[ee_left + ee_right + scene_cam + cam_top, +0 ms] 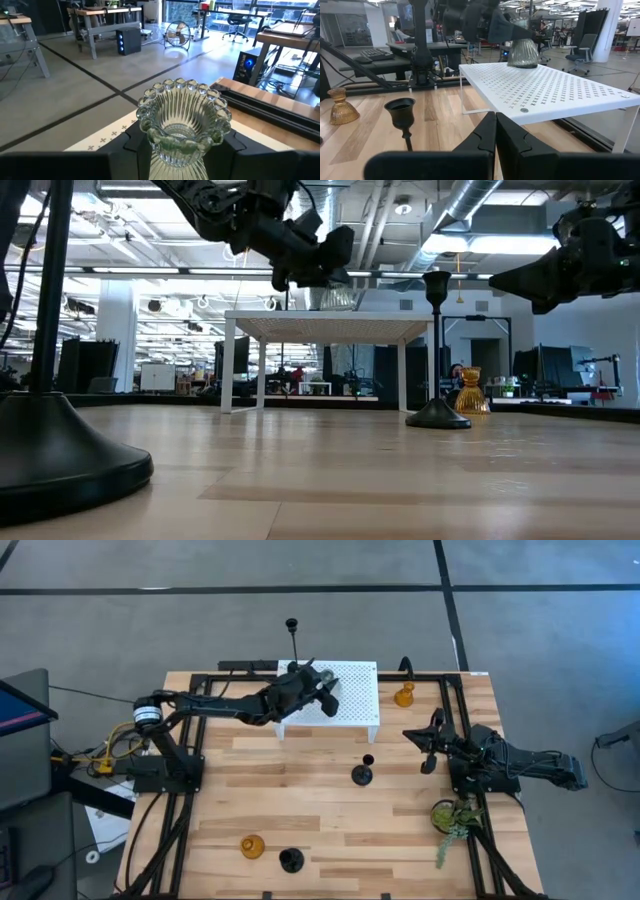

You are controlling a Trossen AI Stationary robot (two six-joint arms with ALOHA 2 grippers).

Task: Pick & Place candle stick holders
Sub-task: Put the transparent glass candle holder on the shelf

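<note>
One clear glass holder (182, 120) sits clamped in your left claw (318, 683), carried just above the white perforated shelf (350, 705); you look to be in the placing step. Next you'd lower it squarely onto the shelf and spread the fingers without tipping it. Your right claw (496, 131) is pressed together, empty, waiting by the counter's (300, 800) right edge. Ahead of it stands a black thin-stemmed holder (402, 120), with an amber holder (341, 106) beyond. Another amber one (252, 846) and a tall black one (290, 860) wait near the front edge, well clear of your path
</note>
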